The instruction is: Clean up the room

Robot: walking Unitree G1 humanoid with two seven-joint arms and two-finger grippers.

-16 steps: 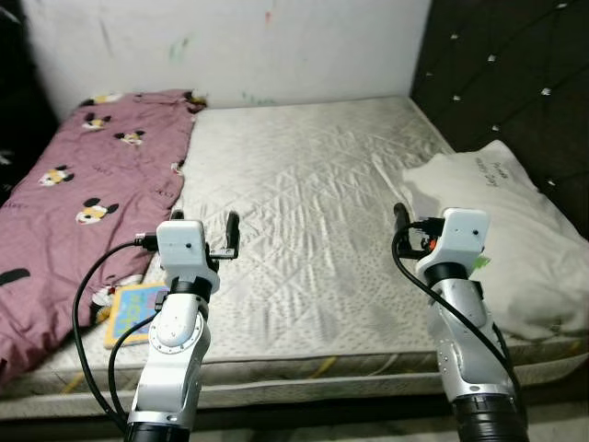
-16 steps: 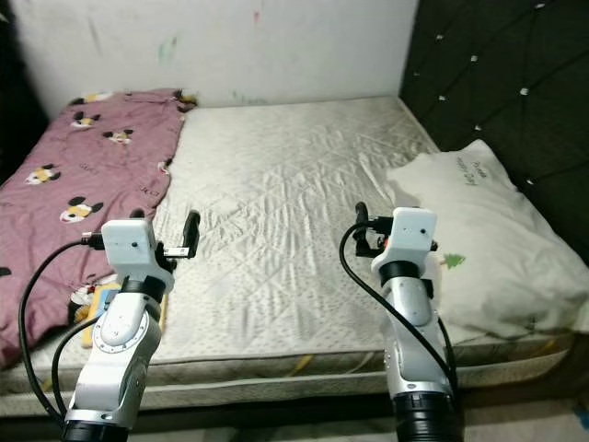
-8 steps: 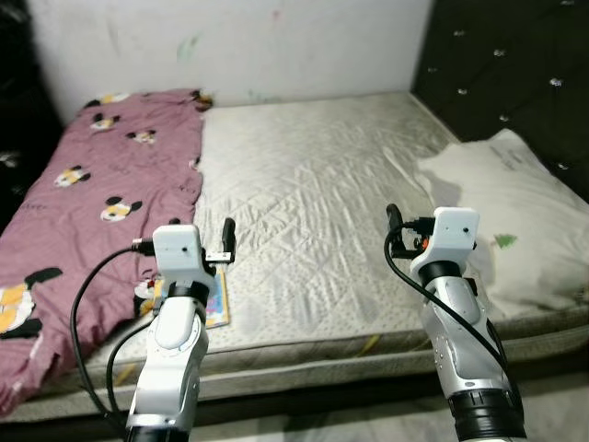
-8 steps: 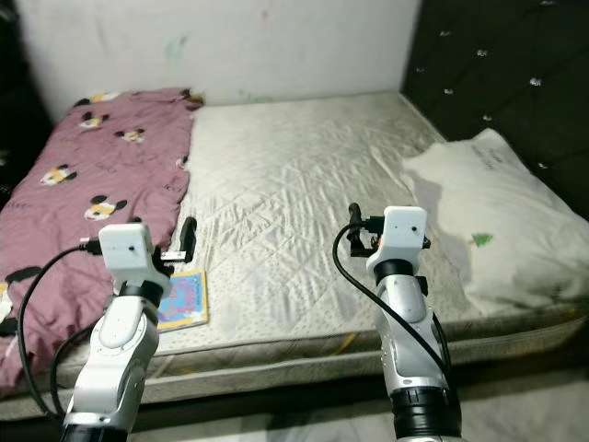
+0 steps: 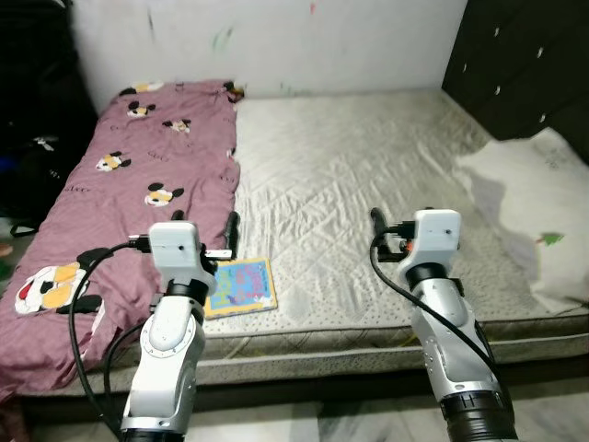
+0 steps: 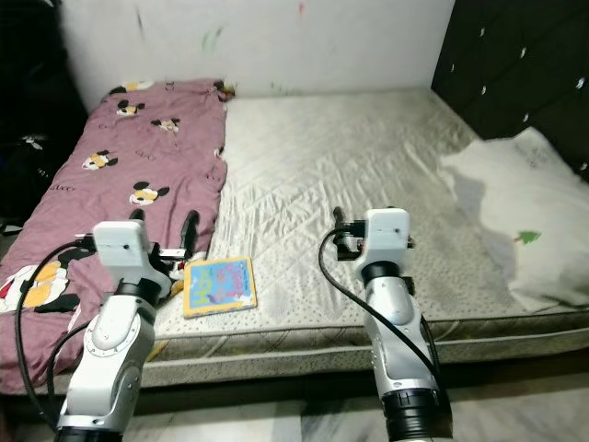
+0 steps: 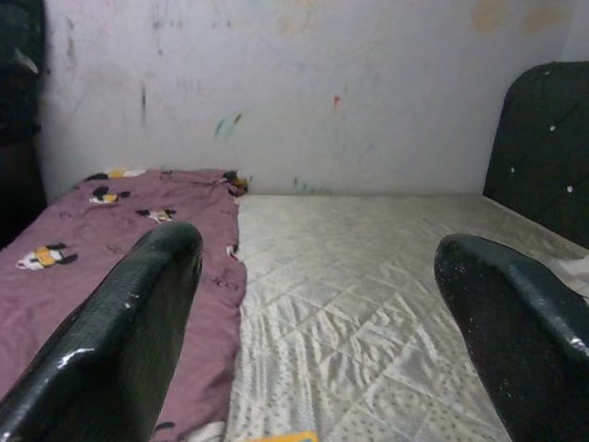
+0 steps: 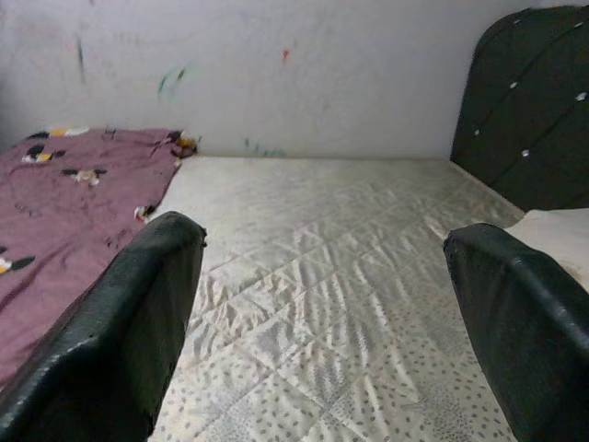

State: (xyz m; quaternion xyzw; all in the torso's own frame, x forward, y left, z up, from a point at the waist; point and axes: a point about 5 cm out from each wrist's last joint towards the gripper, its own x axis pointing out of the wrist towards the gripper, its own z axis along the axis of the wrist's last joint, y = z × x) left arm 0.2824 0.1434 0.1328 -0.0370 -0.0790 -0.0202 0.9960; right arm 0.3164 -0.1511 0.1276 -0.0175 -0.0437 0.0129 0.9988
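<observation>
A colourful children's book point(image 5: 239, 285) lies flat on the bare mattress point(image 5: 350, 166) near its front edge, beside a pink blanket point(image 5: 138, 193) printed with cartoon mice. My left gripper point(image 7: 317, 276) is held up over the front edge, open and empty, its black fingers high above the mattress. My right gripper point(image 8: 322, 267) is raised to the right of the book, open with nothing between its fingers point(image 5: 376, 222). A white pillow point(image 5: 534, 203) rests at the right end.
A black tufted headboard point(image 5: 525, 64) stands at the right, a marked white wall point(image 5: 276, 46) behind the bed. Dark bags point(image 5: 37, 157) sit to the left of the bed. A strip of floor point(image 5: 313, 428) lies below the mattress edge.
The whole picture has shifted: the camera has drawn back and turned left, so more blanket and the whole book show. Both arms keep the same raised pose, fingers still open.
</observation>
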